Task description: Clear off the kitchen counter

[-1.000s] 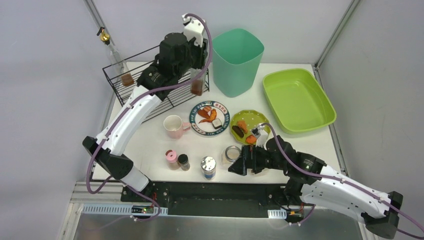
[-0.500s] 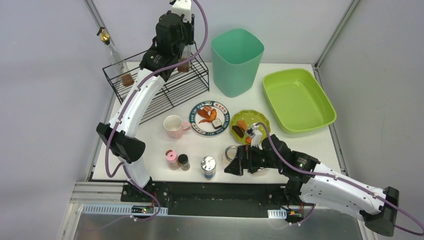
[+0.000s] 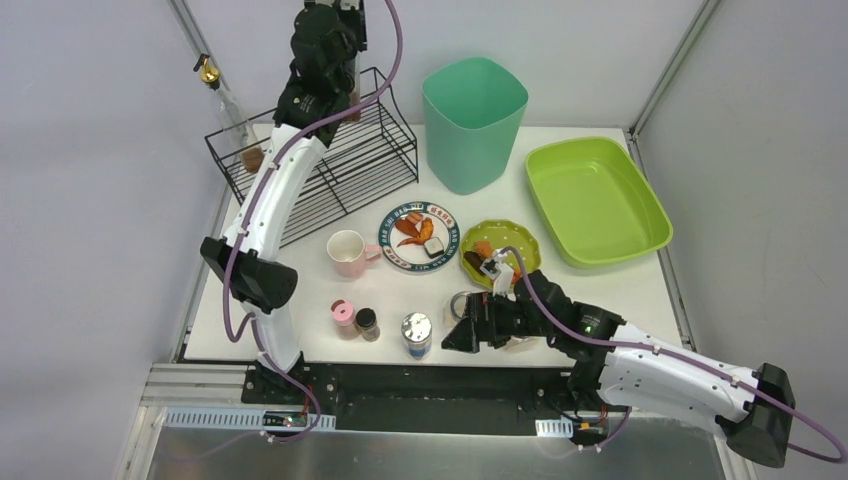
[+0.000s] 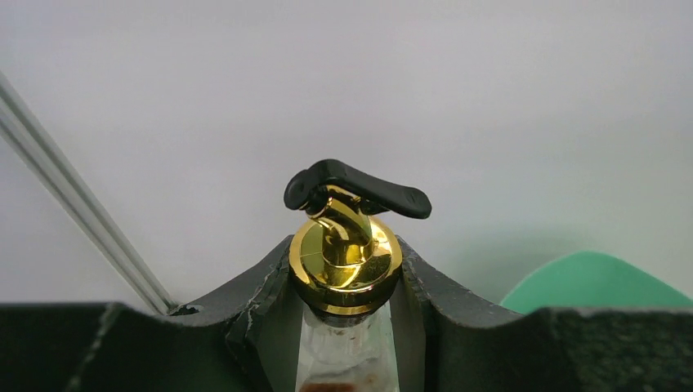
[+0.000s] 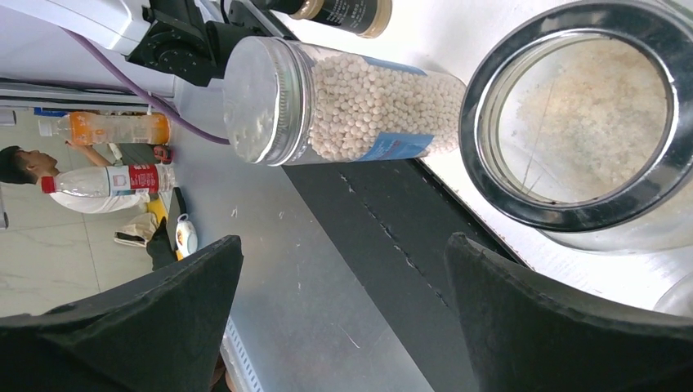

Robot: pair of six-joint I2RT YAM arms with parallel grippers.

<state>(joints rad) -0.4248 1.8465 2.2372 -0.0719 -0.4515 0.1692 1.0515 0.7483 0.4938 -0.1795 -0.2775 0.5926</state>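
My left gripper (image 3: 346,85) is raised at the back, above the black wire rack (image 3: 340,175). It is shut on the neck of a glass bottle (image 4: 346,261) with a gold cap and a black lever spout. Brown liquid shows low in the bottle. My right gripper (image 3: 452,336) hangs open at the front edge of the white kitchen counter (image 3: 300,290), and the gap between its fingers (image 5: 343,245) holds nothing. A black-rimmed glass jar (image 5: 572,122) sits just beside its right finger. A jar of white beads (image 5: 343,98) stands further off.
A second gold-topped bottle (image 3: 232,115) stands in the rack. On the counter are a teal bin (image 3: 474,120), a lime tray (image 3: 595,200), a pink mug (image 3: 347,252), a plate of food (image 3: 419,236), a green dish (image 3: 497,250) and two small shakers (image 3: 344,318).
The left arm has lifted the bottle up and back to the left, over the rack. The right gripper has crept left along the front edge, still open.
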